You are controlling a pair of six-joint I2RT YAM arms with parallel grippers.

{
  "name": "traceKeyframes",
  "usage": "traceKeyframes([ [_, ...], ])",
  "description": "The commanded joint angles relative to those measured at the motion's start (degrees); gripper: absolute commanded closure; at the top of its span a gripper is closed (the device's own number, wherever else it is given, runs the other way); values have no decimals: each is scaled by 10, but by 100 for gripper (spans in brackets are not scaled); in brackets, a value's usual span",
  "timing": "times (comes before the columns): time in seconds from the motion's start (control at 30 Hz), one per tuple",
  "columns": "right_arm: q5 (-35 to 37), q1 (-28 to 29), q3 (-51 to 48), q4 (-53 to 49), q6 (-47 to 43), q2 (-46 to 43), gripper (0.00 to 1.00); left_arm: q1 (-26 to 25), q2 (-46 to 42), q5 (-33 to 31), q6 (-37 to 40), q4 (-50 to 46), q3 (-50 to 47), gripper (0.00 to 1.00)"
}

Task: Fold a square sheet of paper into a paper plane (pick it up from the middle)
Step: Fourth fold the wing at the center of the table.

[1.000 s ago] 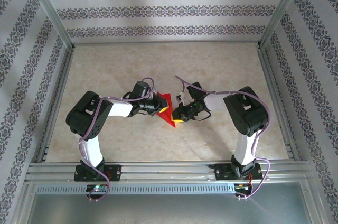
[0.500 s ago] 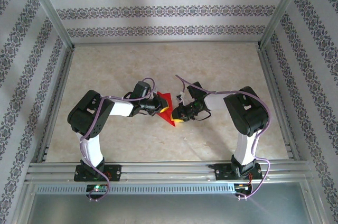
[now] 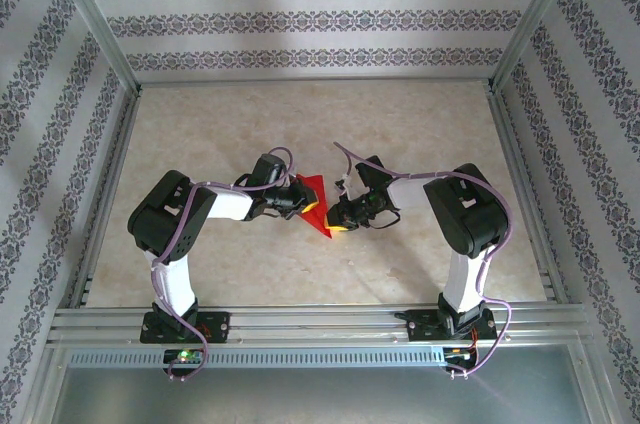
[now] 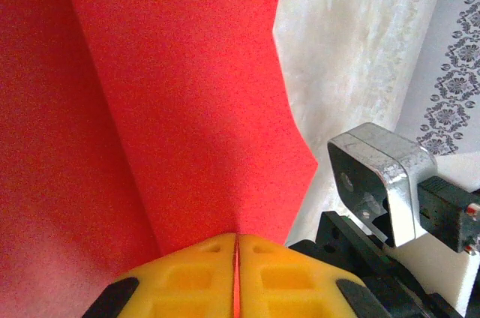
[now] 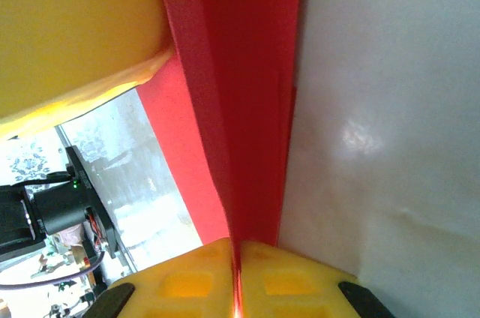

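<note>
The red paper [image 3: 317,208], folded into a pointed shape, hangs above the table's middle between both arms. My left gripper [image 3: 309,206] is shut on it from the left; in the left wrist view its yellow fingers [image 4: 187,277] pinch the red paper [image 4: 187,93] with a thin red line between them. My right gripper [image 3: 333,225] is shut on the lower tip from the right. In the right wrist view the folded paper [image 5: 240,93] runs up from between the yellow pads [image 5: 292,280], with the left gripper's yellow finger [image 5: 67,33] at top left.
The marble-patterned tabletop [image 3: 300,114] lies open behind and beside the arms. Patterned walls enclose it on three sides, with metal frame rails [image 3: 320,319] along the near edge. The right arm's camera housing [image 4: 382,175] shows close by in the left wrist view.
The paper and both grippers have hardly moved; both hold as before.
</note>
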Motion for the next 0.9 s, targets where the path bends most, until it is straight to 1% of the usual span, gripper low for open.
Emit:
traceKeyframes([
  [0.0,37,-10,-16,-19,5,17,88,-4,8,-8,18,-22,14,91],
  [0.43,54,-9,-10,-40,2,24,86,-3,15,-9,24,-41,26,91],
  [0.87,66,-6,-3,-58,0,33,89,-2,13,-16,25,-53,25,91],
])
